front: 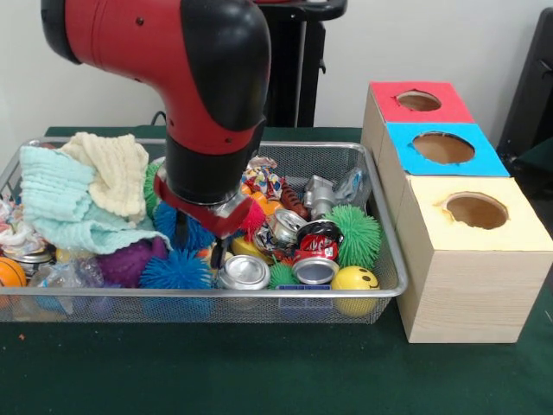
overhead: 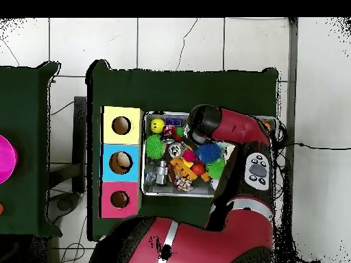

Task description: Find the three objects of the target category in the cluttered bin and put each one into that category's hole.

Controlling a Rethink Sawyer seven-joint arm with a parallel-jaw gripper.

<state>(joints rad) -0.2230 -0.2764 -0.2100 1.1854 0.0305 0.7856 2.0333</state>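
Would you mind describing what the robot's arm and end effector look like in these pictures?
The arm is bulky and rounded, with glossy red shells and black joint sections. Its black wrist segment ends in a red collar with a silvery metal part. Below that, the end effector has thin dark fingers. From overhead, a grey panel with buttons sits on one red link.

The wire bin [front: 380, 290] is 1 in number, and 3 wooden boxes stand beside it with 3 round holes: 1 in the red panel [front: 419, 101], 1 in the blue panel [front: 443, 148] and 1 in the yellow panel [front: 476, 210]. In the bin, 2 folded cloths show, 1 mint [front: 60, 203] and 1 cream [front: 108, 173]. At least 3 crushed cans [front: 244, 272] are visible. Spiky balls number about 7: 2 blue [front: 175, 270], 3 green [front: 356, 233], 1 pink and 1 purple [front: 130, 262]. There is 1 yellow smiley ball [front: 355, 279] and 1 orange ball [front: 10, 272].
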